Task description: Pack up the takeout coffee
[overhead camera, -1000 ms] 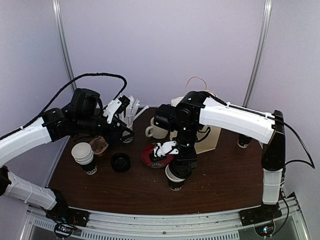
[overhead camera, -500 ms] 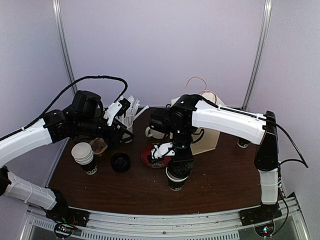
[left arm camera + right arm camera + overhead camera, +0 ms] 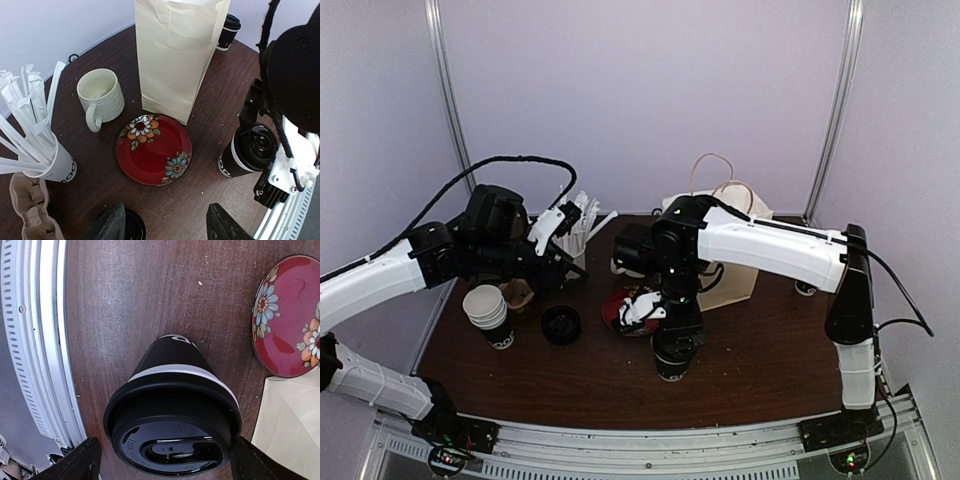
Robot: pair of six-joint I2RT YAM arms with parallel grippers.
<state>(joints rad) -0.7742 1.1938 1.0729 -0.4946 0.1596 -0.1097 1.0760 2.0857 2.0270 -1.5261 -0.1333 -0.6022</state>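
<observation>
One takeout coffee cup [image 3: 672, 366] [image 3: 239, 161] stands near the table's front, black with a black lid [image 3: 172, 435] and a white band. My right gripper [image 3: 675, 338] [image 3: 165, 460] hangs straight over it. Its fingers [image 3: 85, 462] stand open on either side of the lid, with a thin gap on the left. A second lidded black cup [image 3: 807, 286] [image 3: 228, 30] stands at the back, to the right of the paper bag [image 3: 738, 272] [image 3: 175, 55]. My left gripper [image 3: 563, 268] [image 3: 170, 225] hovers open and empty over the left part of the table.
A red flowered plate [image 3: 618, 312] [image 3: 154, 149] lies between the arms. A loose black lid [image 3: 561, 324] [image 3: 134, 229], stacked white cups [image 3: 488, 312], a cardboard carrier [image 3: 27, 205], a straw-filled cup [image 3: 55, 162] and a cream mug [image 3: 101, 95] stand to the left.
The right arm has stayed over the front cup. The cup's white open rim is now covered in black, and the right fingers have spread wider. The left arm has barely shifted.
</observation>
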